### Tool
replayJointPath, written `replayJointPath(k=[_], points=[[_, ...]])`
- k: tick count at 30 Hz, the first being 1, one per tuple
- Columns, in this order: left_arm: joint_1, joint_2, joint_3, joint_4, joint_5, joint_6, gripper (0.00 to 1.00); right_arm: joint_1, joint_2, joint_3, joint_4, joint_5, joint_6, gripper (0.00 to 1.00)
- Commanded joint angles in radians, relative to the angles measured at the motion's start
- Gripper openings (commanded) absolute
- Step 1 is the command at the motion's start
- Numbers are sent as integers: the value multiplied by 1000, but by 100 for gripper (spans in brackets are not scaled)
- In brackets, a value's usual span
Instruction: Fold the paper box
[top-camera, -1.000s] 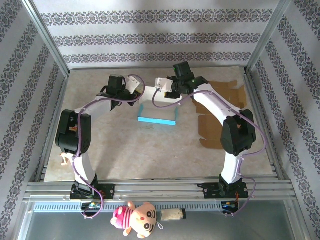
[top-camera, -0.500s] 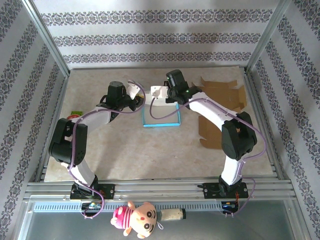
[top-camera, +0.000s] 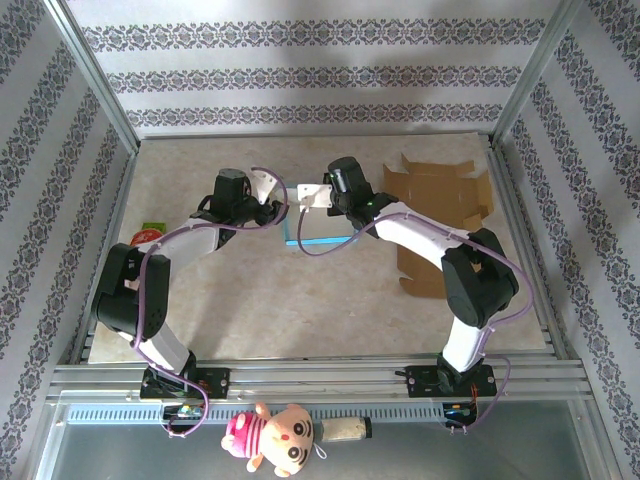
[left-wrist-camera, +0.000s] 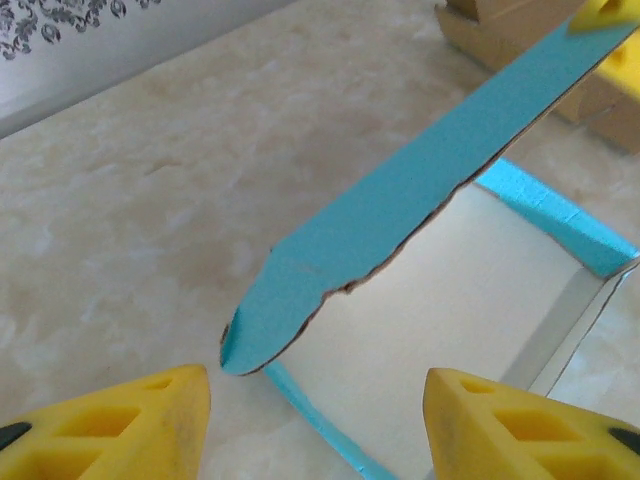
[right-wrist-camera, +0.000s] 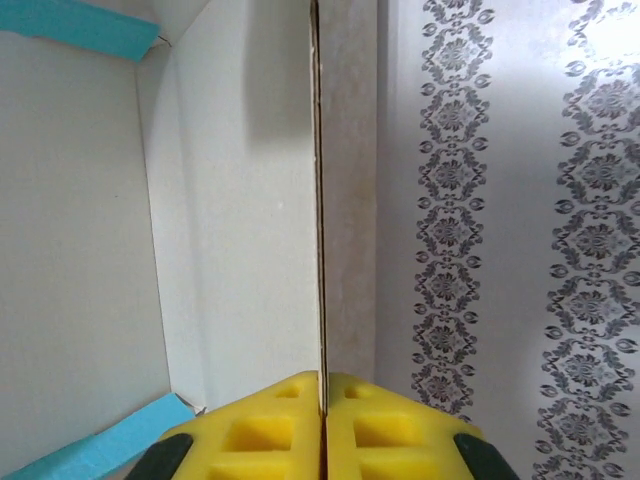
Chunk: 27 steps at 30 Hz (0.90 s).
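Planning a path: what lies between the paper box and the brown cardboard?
Top view: the right arm crosses above bare table between paper box and brown cardboard.

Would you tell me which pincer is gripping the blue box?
The right pincer, shut on the flap of the blue box; the left pincer stands open, empty.

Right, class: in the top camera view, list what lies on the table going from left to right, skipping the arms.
small red and green item → blue paper box → flat brown cardboard

A robot lab cell: aluminium frame (top-camera: 320, 375), wallpaper-printed panels (top-camera: 320, 75) around a marble-look table (top-camera: 250, 300).
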Motion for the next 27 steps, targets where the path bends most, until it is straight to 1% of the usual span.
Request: replayJointPath(k=[1, 5, 10, 12, 14, 15, 20, 24, 27], points=[[-6, 27, 30, -22, -40, 92, 59, 18, -46, -15, 12, 22, 32, 8], [-4, 64, 66, 3, -43, 120, 59, 30, -57, -29, 11, 23, 36, 8], [-4, 95, 88, 41, -74, 108, 57, 40, -48, -39, 11, 39, 40, 8], [-3, 95, 79, 66, -77, 96, 52, 42, -43, -43, 11, 46, 38, 8], [-4, 93, 80, 66, -76, 80, 44, 43, -39, -42, 12, 52, 42, 8], [-4, 93, 82, 61, -75, 68, 42, 44, -37, -40, 12, 53, 45, 8], [-4, 99, 91, 33, -68, -40, 34, 60, -28, -34, 17, 63, 77, 9], [-8, 109, 83, 30, -105, -132, 24, 78, -22, -29, 18, 77, 145, 15], [-16, 112, 69, 44, -126, -153, 20, 89, -28, -28, 14, 82, 213, 20]])
